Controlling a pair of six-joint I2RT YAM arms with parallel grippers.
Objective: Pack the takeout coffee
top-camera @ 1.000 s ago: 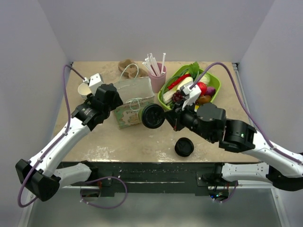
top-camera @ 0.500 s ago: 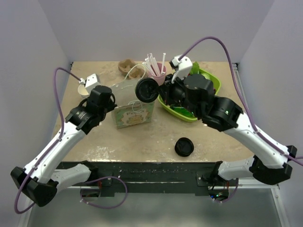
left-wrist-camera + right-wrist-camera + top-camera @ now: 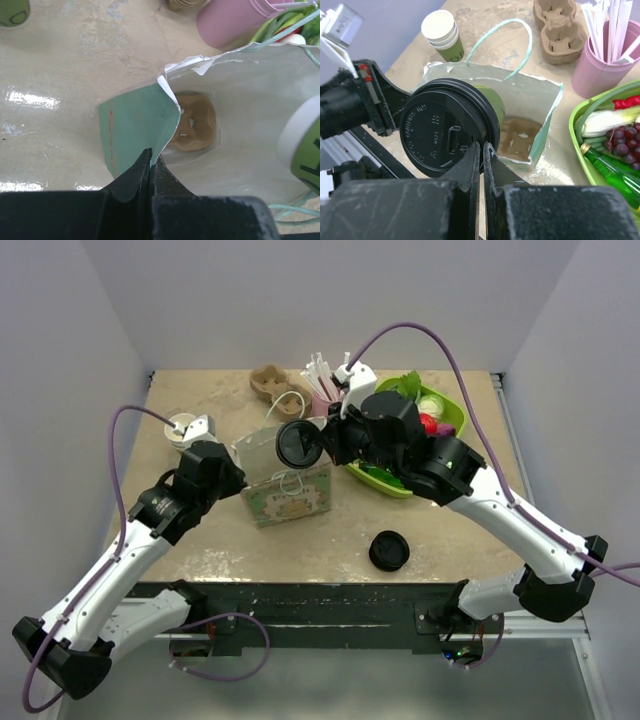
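Swinging left from the green tray (image 3: pixel 390 488) since half a second back, the right gripper (image 3: pixel 481 146) is now carrying the takeout coffee (image 3: pixel 297 444) to the paper bag (image 3: pixel 290 498). The left gripper (image 3: pixel 151 156), spread apart a second ago, is now pinching together on the bag's side wall and is holding the mouth open.

The right gripper's fingers are clamping the rim of the coffee's black lid. The cup is hanging tipped on its side, its lid facing the wrist camera and its greenish side pointing toward the bag's opening. It is hovering right at the mouth, near the far corner. Whether its base is already dipping past the rim is hard to judge from these angles.

The bag is standing upright on the table, handles drooping, with a brown insert (image 3: pixel 194 124) lying at its bottom. A loose black lid is sitting well apart on the near side, the white cups (image 3: pixel 181 427) are standing off to the left, and the pink cup (image 3: pixel 600 70) of straws is standing just behind the bag.
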